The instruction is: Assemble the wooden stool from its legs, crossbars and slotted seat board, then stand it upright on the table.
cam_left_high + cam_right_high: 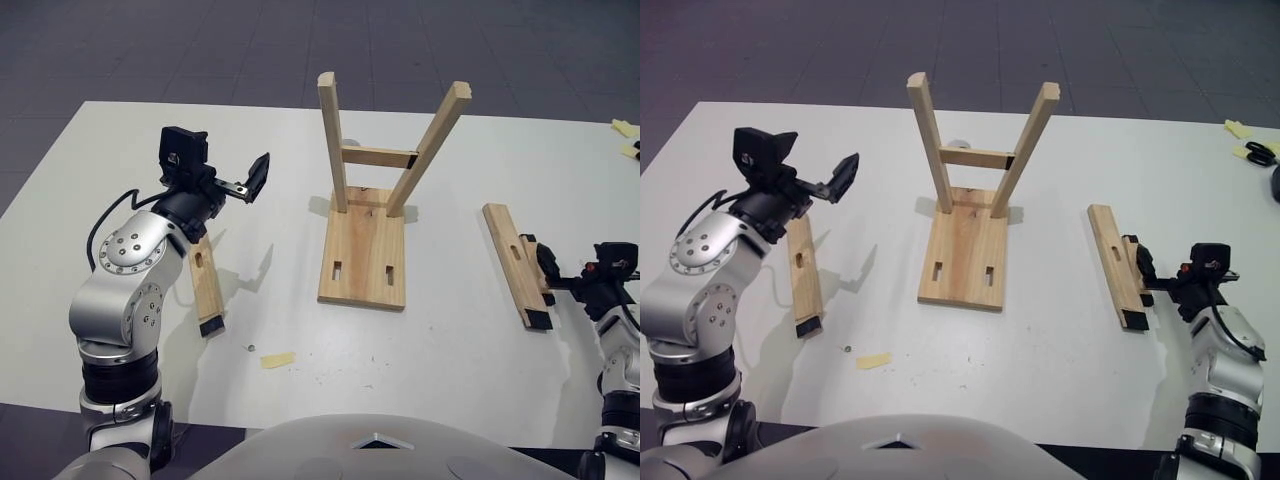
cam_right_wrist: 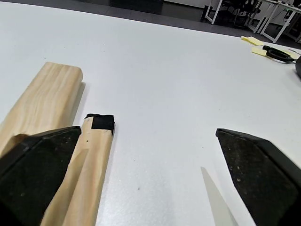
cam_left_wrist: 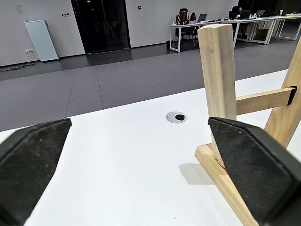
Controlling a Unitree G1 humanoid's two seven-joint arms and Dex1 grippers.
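Note:
The slotted seat board (image 1: 362, 262) lies flat mid-table. Two legs (image 1: 333, 135) stand up from its far end, joined by a crossbar (image 1: 378, 157). One loose leg (image 1: 205, 285) lies to its left, under my left arm. My left gripper (image 1: 243, 186) hangs open above the table, empty, facing the standing legs (image 3: 218, 70). Another loose leg (image 1: 513, 260) lies on the right. My right gripper (image 1: 553, 274) is low beside it, open and empty. Its wrist view shows that leg's rounded end (image 2: 49, 99) and a thinner black-tipped piece (image 2: 96, 141) beside it.
A yellow tape scrap (image 1: 277, 360) and a small dark speck (image 1: 251, 348) lie near the front edge. More yellow scraps and a black item (image 1: 1260, 152) sit at the far right. A round cable grommet (image 3: 176, 117) is set in the table behind the stool.

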